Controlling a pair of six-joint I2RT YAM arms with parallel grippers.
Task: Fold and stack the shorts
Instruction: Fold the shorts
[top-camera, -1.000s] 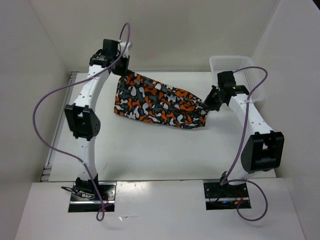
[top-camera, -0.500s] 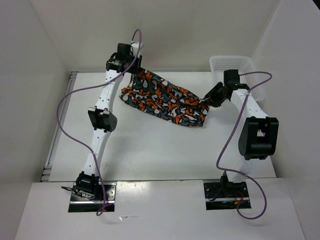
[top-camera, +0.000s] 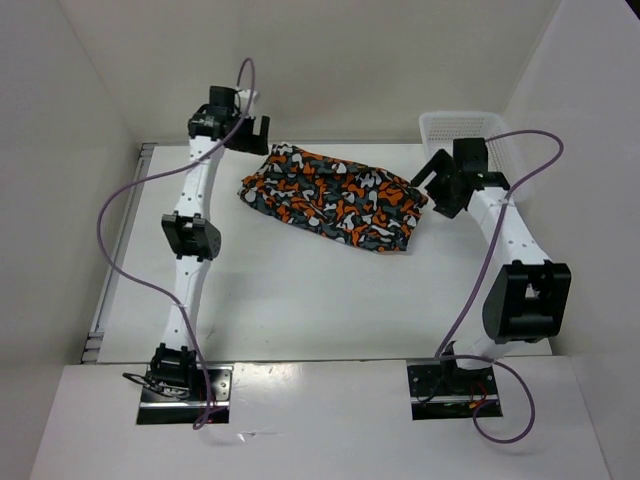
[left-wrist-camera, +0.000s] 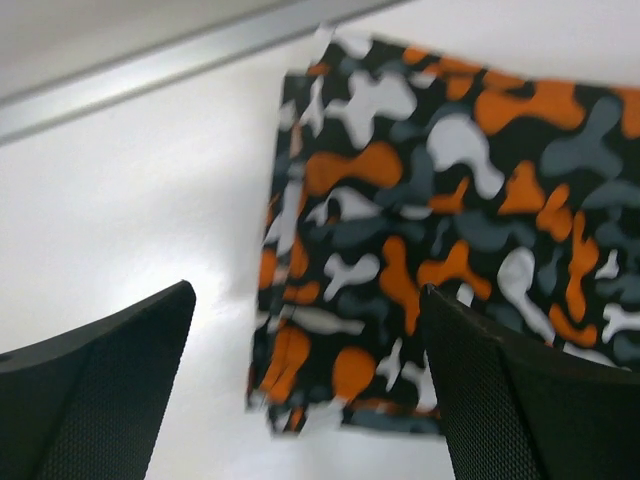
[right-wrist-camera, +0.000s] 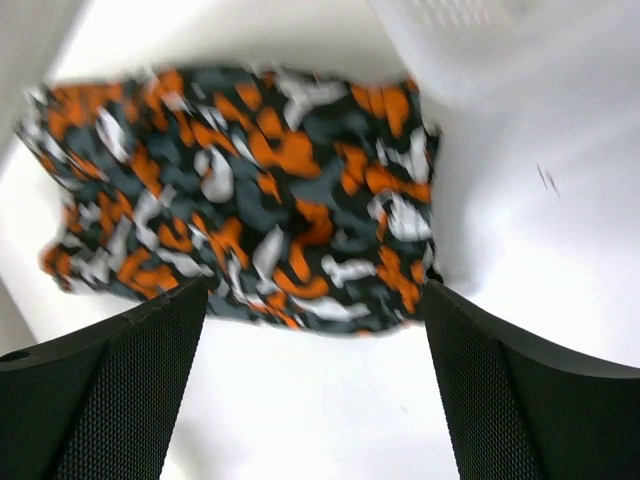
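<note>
While both arms are reaching toward the upper half of the overhead view, the white tabletop (top-camera: 300, 300) is carrying the whole job. The shorts (top-camera: 335, 198) are lying flat on it at upper centre as a long band running from upper left down toward the right. The band is probably already doubled over once, with further folding and the stacking not yet done.

The white mesh basket (top-camera: 470, 125) is sitting in the upper right corner, near the right end of the cloth. Its role cannot be told.

The left pincer (top-camera: 250, 135) is hovering just off the upper left end of the band, released and grasping nothing. In the left wrist view its black fingers (left-wrist-camera: 100, 390) are framing the cloth corner without touching it. The right pincer (top-camera: 430, 192) is hanging just beside the right end, likewise spread wide and empty. One pincer is standing at each end, most likely because the band is being handled by its two ends to keep it taut and flat.
</note>
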